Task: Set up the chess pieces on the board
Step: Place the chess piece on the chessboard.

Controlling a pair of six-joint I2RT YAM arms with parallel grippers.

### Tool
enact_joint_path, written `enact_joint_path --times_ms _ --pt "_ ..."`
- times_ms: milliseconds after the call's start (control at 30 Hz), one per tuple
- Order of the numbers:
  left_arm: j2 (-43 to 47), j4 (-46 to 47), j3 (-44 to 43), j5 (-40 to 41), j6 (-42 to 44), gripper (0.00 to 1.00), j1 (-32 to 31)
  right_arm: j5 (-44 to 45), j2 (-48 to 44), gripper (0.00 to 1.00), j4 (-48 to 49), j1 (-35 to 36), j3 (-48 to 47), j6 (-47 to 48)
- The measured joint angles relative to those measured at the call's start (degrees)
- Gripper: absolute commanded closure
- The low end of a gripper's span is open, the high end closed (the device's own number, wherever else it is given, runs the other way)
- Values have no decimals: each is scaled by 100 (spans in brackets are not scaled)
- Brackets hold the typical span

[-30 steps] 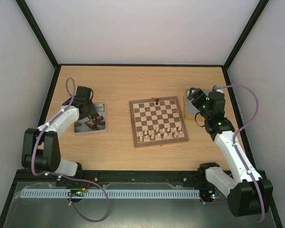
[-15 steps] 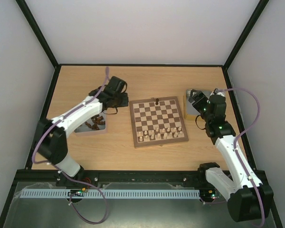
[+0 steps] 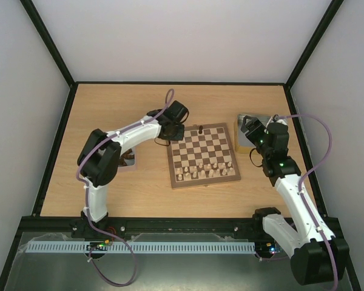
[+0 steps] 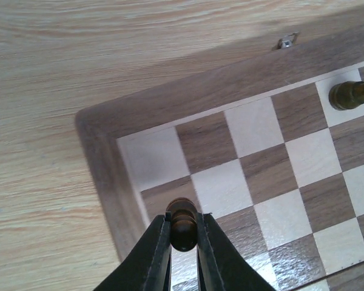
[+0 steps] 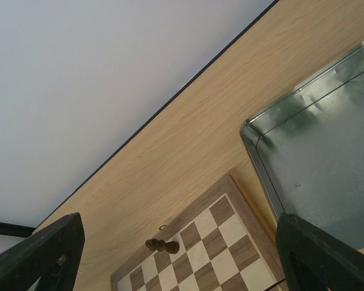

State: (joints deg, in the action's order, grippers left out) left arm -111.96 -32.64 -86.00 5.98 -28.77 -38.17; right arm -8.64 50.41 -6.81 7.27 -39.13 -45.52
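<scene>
left hand (image 4: 183,219) around half-hidden chess piece (image 4: 183,229)

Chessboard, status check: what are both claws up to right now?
Left gripper shut on a dark piece, above far-left corner of the board. Right gripper open, empty, by the metal tray. Nothing in the way.

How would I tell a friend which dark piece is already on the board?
Find the checkered board on the table. On its far row sits one dark brown piece. The pale pieces crowd the near rows, and the other dark piece is pinched in the left tool.
</scene>
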Motion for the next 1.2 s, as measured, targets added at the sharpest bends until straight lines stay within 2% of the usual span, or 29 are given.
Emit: enact_joint_path --times_ms 467,600,767,900,1067,1200 --pt "-514 -221 -232 81 26 85 -92 2 0 14 0 0 24 2" --pt "-520 -225 -234 101 26 79 -92 2 0 14 0 0 24 4" --pt "-538 -271 -234 94 28 64 -92 2 0 14 -2 0 24 4" --pt "-538 -304 -262 70 46 55 -92 2 0 14 -2 0 24 4" --pt "-468 -317 -439 66 50 52 -57 2 0 14 -2 0 24 4" --pt "-79 -284 -302 129 20 52 39 2 0 14 -2 0 24 4"
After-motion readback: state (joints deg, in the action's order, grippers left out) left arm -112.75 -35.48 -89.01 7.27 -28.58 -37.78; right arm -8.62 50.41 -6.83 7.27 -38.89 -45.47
